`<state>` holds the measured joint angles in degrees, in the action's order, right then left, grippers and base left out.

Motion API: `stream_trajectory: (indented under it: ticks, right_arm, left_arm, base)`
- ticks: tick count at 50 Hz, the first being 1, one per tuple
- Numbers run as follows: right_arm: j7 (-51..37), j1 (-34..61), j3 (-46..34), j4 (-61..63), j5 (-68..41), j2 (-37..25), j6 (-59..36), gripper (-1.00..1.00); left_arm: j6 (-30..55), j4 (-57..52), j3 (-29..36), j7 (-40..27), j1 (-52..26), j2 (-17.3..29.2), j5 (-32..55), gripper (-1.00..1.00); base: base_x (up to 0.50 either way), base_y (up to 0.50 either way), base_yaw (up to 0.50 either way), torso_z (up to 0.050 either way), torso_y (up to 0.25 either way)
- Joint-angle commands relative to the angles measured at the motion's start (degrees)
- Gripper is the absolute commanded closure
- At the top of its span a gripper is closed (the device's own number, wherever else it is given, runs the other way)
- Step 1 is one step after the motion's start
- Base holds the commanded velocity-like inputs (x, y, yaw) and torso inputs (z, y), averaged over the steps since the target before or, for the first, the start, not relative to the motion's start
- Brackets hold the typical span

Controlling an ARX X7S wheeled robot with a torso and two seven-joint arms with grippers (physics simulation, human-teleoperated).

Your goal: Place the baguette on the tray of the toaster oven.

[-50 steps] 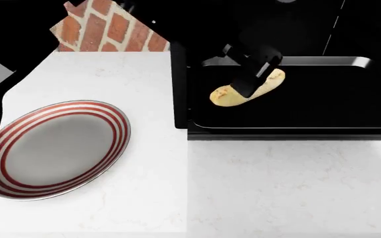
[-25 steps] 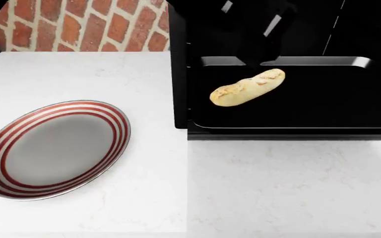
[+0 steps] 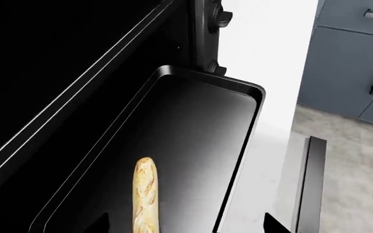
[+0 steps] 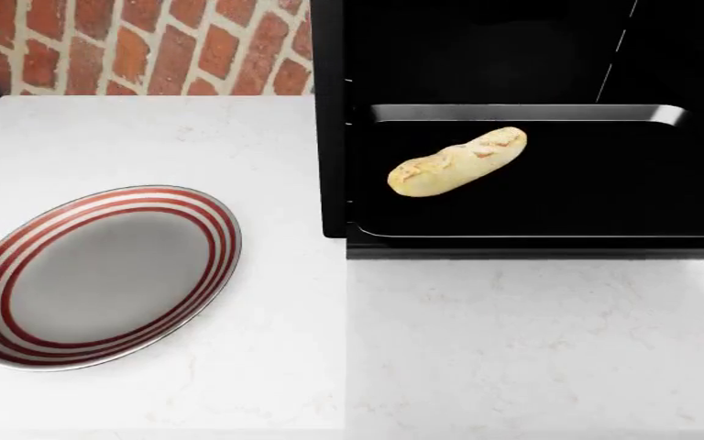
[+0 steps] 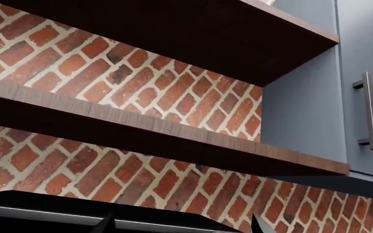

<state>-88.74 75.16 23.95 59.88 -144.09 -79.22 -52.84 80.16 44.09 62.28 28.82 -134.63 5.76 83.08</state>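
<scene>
White counter (image 4: 511, 348); baguette (image 4: 456, 162) on tray (image 4: 597, 197), untouched; end effector spread unclear.

Head view: neither arm nor gripper in frame. Left gripper (image 3: 185, 225): only two dark fingertips (image 3: 274, 224) show at the frame edge, set wide apart, nothing between them. Right gripper (image 5: 181, 225): two fingertips (image 5: 103, 226) likewise spread, jaws holding nothing.

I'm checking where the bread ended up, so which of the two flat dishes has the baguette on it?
The black rectangular tray in the toaster oven holds the baguette; the oval red-ringed plate on the counter carries nothing.
</scene>
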Motion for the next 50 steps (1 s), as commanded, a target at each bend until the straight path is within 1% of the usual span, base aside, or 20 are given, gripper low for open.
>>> stream_trajectory:
  ticks: [1,3,7,10,13,15,17,19,21,24,28,30,34,35,40,43,44,48,49,50]
  right_arm:
    - [-0.54,8.18,-7.47,-0.02,-0.66,-1.14,1.75,-1.00]
    - [-0.69,8.62,-8.23,-0.01,-0.56,-0.85,1.59,-1.00]
    - [-0.90,9.38,-9.03,0.03,-0.48,-0.58,1.64,-1.00]
    - [-0.99,8.42,-8.01,0.04,-0.54,-0.25,1.52,-1.00]
    - [-0.97,8.75,-9.02,0.05,-0.05,0.13,1.39,-1.00]
    - [-0.76,11.38,-11.98,0.04,0.45,0.21,1.80,-1.00]
    - [-0.75,13.11,-14.40,0.00,1.05,0.35,2.08,-1.00]
    - [-0.52,15.80,-17.14,-0.03,1.27,0.13,2.54,-1.00]
    - [-0.61,18.67,-19.96,-0.04,1.29,0.13,3.04,-1.00]
    - [-0.58,22.29,-23.61,-0.10,1.40,-0.09,3.61,-1.00]
    - [-0.83,30.18,-30.89,-0.28,0.89,-0.28,4.44,-1.00]
    - [-0.83,32.38,-33.53,-0.20,1.11,-0.51,4.96,-1.00]
    - [-1.03,40.15,-41.50,-0.37,1.33,-0.08,5.86,-1.00]
    - [-1.01,41.50,-43.00,-0.34,1.47,-0.06,6.21,-1.00]
    - [-0.89,48.02,-49.51,-0.61,1.69,0.51,7.14,-1.00]
    - [-0.57,50.04,-51.47,-0.63,1.79,0.08,7.84,-1.00]
    - [-0.74,50.52,-51.97,-0.52,1.68,0.18,7.90,-1.00]
    - [-0.60,52.08,-52.90,-0.52,1.15,-0.19,8.13,-1.00]
    - [-0.57,52.28,-53.11,-0.51,1.17,-0.21,8.18,-1.00]
    - [-0.75,52.85,-53.58,-0.57,1.02,-0.02,8.09,-1.00]
  left_arm:
    - [5.96,0.11,-16.39,-2.11,-0.08,0.59,-9.68,-1.00]
    - [6.03,0.43,-19.33,-3.87,-0.12,0.87,-8.97,-1.00]
    - [6.51,0.91,-23.25,-5.74,-0.18,0.85,-11.02,-1.00]
    - [7.46,-0.09,-25.38,-7.42,-0.03,1.43,-10.93,-1.00]
    - [7.59,0.29,-27.43,-8.97,-0.06,1.49,-11.33,-1.00]
    - [8.42,-0.97,-28.46,-11.75,0.65,1.92,-10.15,-1.00]
    - [8.55,-0.69,-28.75,-12.37,0.14,2.28,-9.85,-1.00]
    - [9.68,-0.67,-31.33,-13.27,-0.34,2.28,-10.53,-1.00]
    - [9.79,-1.42,-31.65,-14.88,-0.36,2.78,-9.04,-1.00]
    - [9.81,-1.83,-32.35,-17.87,-0.37,3.67,-6.35,-1.00]
    - [9.82,-2.91,-32.87,-22.01,-0.37,4.91,-1.61,-1.00]
    - [9.82,-3.22,-32.59,-23.62,-0.37,5.49,0.60,-1.00]
    - [9.82,-4.09,-33.13,-29.31,-0.37,6.79,6.39,-1.00]
    - [9.82,-4.28,-33.01,-30.08,-0.37,7.00,7.15,-1.00]
    - [9.83,-5.89,-34.24,-39.00,-0.37,8.96,15.76,-1.00]
    - [9.83,-6.43,-34.35,-42.61,-0.37,9.60,19.18,-1.00]
    - [9.83,-6.78,-34.75,-44.73,-0.37,9.85,21.40,-1.00]
    - [9.83,-7.48,-37.22,-50.88,-0.37,10.28,25.27,-1.00]
    - [9.83,-7.47,-37.22,-51.21,-0.37,10.28,25.60,-1.00]
    - [9.83,-7.76,-37.38,-53.46,-0.37,10.53,28.11,-1.00]
  base:
    - [0.00,0.00,0.00,0.000,0.000]
    - [0.00,0.00,0.00,0.000,0.000]
    - [0.00,0.00,0.00,0.000,0.000]
    - [0.00,0.00,0.00,0.000,0.000]
    - [0.00,0.00,0.00,0.000,0.000]
    - [0.00,0.00,0.00,0.000,0.000]
    - [0.00,0.00,0.00,0.000,0.000]
    - [0.00,0.00,0.00,0.000,0.000]
    - [0.00,0.00,0.00,0.000,0.000]
    - [0.00,0.00,0.00,0.000,0.000]
    - [0.00,0.00,0.00,0.000,0.000]
    - [0.00,0.00,0.00,0.000,0.000]
    - [0.00,0.00,0.00,0.000,0.000]
    - [0.00,0.00,0.00,0.000,0.000]
    - [0.00,0.00,0.00,0.000,0.000]
    - [0.00,0.00,0.00,0.000,0.000]
    - [0.00,0.00,0.00,0.000,0.000]
    - [0.00,0.00,0.00,0.000,0.000]
    - [0.00,0.00,0.00,0.000,0.000]
    - [0.00,0.00,0.00,0.000,0.000]
